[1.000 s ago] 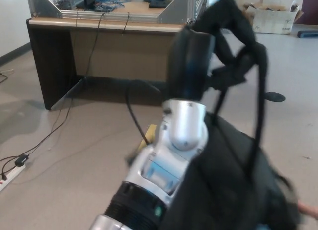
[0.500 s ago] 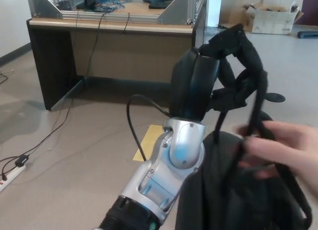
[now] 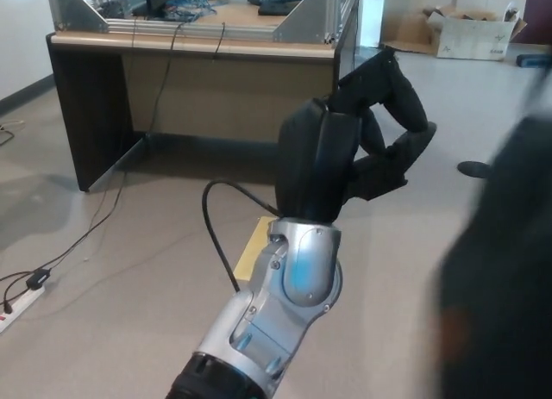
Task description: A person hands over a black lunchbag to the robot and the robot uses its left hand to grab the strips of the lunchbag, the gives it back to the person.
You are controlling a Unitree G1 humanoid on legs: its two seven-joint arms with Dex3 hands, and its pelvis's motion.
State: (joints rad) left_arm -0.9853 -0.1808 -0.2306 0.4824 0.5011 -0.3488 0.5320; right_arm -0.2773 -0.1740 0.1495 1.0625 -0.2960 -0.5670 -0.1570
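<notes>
Now that the straps have slipped free of my left hand [image 3: 366,136], which held them half a second ago, it grasps nothing; its fingers [image 3: 397,93] are curled apart around empty air at centre frame. Blurred at the right edge, the black lunchbag [image 3: 500,270] is well apart from the hand, so I judge the hand-back done. Below the hand, my forearm rises from the bottom centre, wrist bent, palm turned toward the upper right. Behind it, a desk [image 3: 190,46] fills the upper left. My right hand is out of view.
</notes>
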